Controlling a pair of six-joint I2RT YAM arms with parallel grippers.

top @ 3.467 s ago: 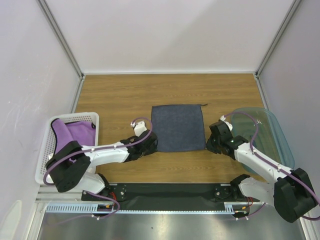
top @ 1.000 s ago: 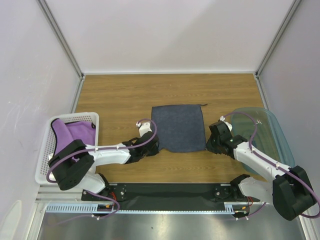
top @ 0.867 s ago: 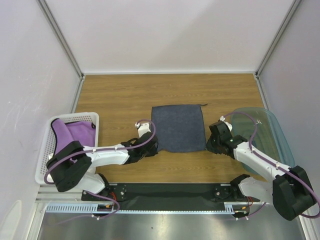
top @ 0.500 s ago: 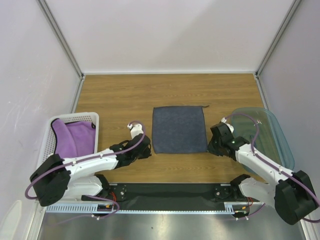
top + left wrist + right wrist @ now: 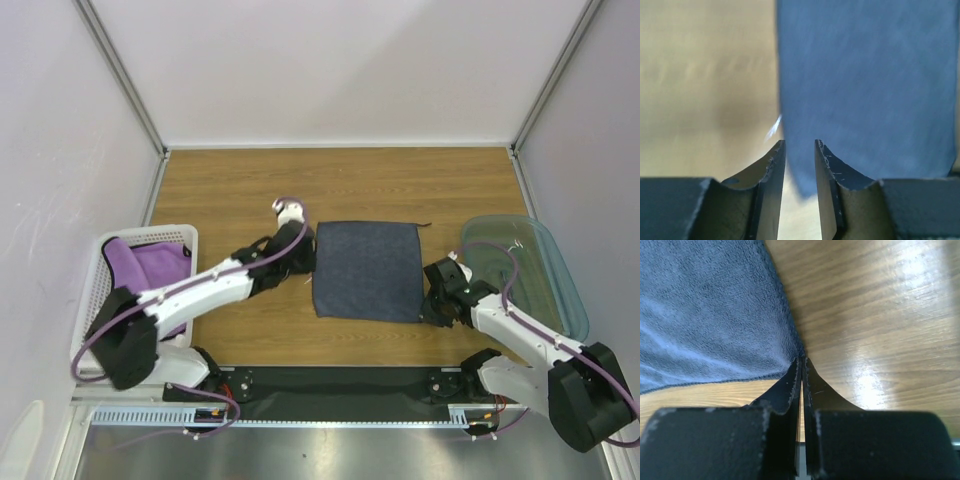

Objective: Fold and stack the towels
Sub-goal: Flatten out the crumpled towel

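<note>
Right wrist: tool (image 5: pixel 801 362) pinches navy towel (image 5: pixel 705 310) corner.

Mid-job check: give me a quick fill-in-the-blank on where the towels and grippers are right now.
The right gripper is shut on the near ____ corner of the navy towel. The purple towel sits in the white ____. The left gripper has its jaws slightly ____.
Missing words: right; basket; open.

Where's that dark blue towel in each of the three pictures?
Top external: navy towel lies flat mid-table, between the arms.
Left wrist: navy towel fills the upper right.
Right wrist: navy towel upper left, corner pinched by right gripper.
Shared landmark: wooden tabletop.
</note>
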